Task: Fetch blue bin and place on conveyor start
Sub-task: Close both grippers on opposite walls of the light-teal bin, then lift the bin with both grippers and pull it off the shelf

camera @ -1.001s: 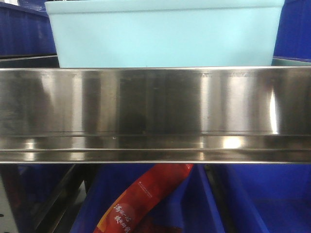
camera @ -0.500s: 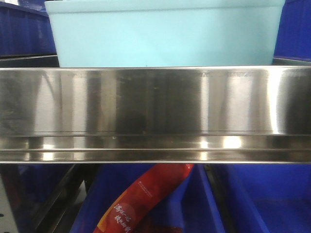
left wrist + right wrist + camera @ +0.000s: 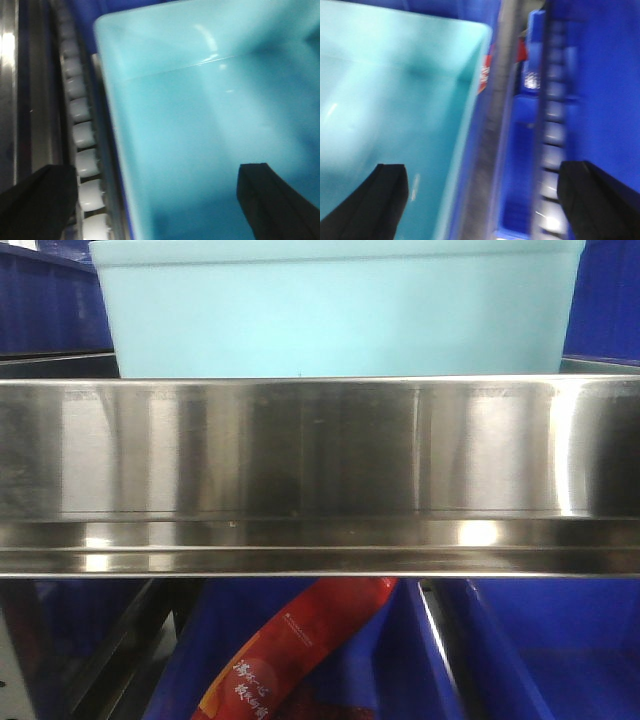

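- Our left hand (image 3: 150, 210) is spread wide and holds nothing: one black finger (image 3: 35, 200) hangs outside the blue bin (image 3: 200, 125), over the roller strip (image 3: 82, 150), and the other hangs inside the tub, so the jaws straddle its left wall
- Our right hand (image 3: 490, 205) mirrors it, also spread and empty, with one finger inside the tub and one outside its right wall; the view is too blurred to tell whether either touches the wall
- The blue bin sits on the upper level of the steel shelf rack (image 3: 320, 450), behind the front lip; the conveyor start shows in no view
- We judge the bin stiff, smooth-walled plastic; it looks empty, so probably light but slippery
- The two end walls just below the thin rim look like the best hold, one hand pinching each, lifted evenly so it clears the lip
- We count one blue bin and two hands
- Of the dark blue crates (image 3: 40, 300), two flank the bin and at least two sit below; one of those holds a long red packet (image 3: 290, 650) with more red packaging under it
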You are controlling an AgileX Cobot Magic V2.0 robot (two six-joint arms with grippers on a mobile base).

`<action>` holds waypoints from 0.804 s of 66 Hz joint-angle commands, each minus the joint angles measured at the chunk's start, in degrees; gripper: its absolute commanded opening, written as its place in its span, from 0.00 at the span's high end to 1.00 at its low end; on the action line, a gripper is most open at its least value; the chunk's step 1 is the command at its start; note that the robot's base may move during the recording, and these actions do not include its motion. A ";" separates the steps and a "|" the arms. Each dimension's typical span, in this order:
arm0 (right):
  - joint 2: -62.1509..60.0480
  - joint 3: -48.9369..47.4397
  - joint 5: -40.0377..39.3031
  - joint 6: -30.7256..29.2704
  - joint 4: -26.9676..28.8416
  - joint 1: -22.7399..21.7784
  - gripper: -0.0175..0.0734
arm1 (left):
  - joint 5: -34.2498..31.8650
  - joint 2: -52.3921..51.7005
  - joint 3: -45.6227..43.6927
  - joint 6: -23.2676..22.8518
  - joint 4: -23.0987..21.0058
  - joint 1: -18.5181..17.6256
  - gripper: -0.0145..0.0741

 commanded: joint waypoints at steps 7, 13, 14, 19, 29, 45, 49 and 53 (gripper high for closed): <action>5.79 -0.71 -3.74 1.62 -0.81 0.13 0.27 | -3.94 3.39 -0.42 -0.56 -3.30 3.53 0.22; 8.83 -0.71 -4.41 1.62 -0.81 0.13 0.27 | -5.04 4.72 -0.42 -0.56 -4.86 4.43 0.22; 9.28 -0.71 -4.55 1.62 -0.81 0.13 0.27 | -5.16 5.10 -0.42 -0.56 -4.86 4.54 0.22; 11.14 -0.71 -5.08 1.62 -0.81 0.13 0.27 | -5.20 6.42 -0.42 -0.56 -4.86 4.68 0.22; 13.45 -0.71 -7.43 1.62 -0.21 0.13 0.27 | -5.20 9.16 -0.42 -0.56 -4.86 4.68 0.22; 14.71 -0.71 -8.36 1.62 0.23 0.13 0.31 | -5.08 10.10 -0.42 -0.56 -4.97 4.68 0.22; 15.08 -0.71 -8.42 1.62 0.79 0.13 0.40 | -5.08 10.10 -0.42 -0.56 -5.05 4.68 0.23; 15.28 -0.71 -8.42 1.62 1.04 0.13 0.51 | -5.00 10.10 -0.42 -0.56 -5.05 4.68 0.29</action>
